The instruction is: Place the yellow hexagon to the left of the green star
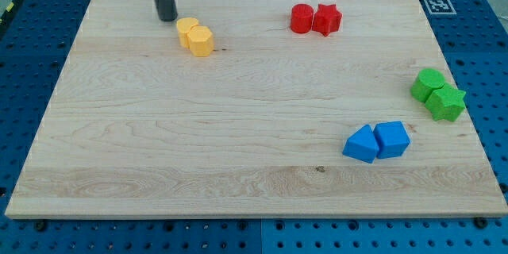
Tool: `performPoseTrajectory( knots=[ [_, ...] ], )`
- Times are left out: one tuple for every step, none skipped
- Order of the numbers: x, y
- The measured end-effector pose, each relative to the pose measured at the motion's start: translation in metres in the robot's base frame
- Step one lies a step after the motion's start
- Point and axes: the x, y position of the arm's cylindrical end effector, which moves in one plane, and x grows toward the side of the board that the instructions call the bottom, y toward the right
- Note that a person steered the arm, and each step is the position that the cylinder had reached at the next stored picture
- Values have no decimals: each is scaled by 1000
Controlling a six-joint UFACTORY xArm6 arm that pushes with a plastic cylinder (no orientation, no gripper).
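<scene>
Two yellow blocks touch at the view's upper left: a yellow hexagon [187, 30] and a yellow round block [202, 41] just to its upper left. My tip [167, 18] rests on the board just up and left of the yellow round block, a small gap apart. The green star [446, 101] sits near the board's right edge, touching a green round block [429, 83] above and to its left.
A red round block [301, 18] and a red star [326, 19] touch near the view's top centre. Two blue blocks [362, 144] [392, 139] touch at the lower right. The wooden board [238, 127] lies on a blue pegboard.
</scene>
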Motion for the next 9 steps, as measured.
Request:
performPoseTrajectory(
  knots=[
    [46, 0],
    [72, 15],
    [75, 45],
    [60, 50],
    [55, 50],
    [42, 50],
    [41, 69],
    [41, 96],
    [23, 99]
  ],
)
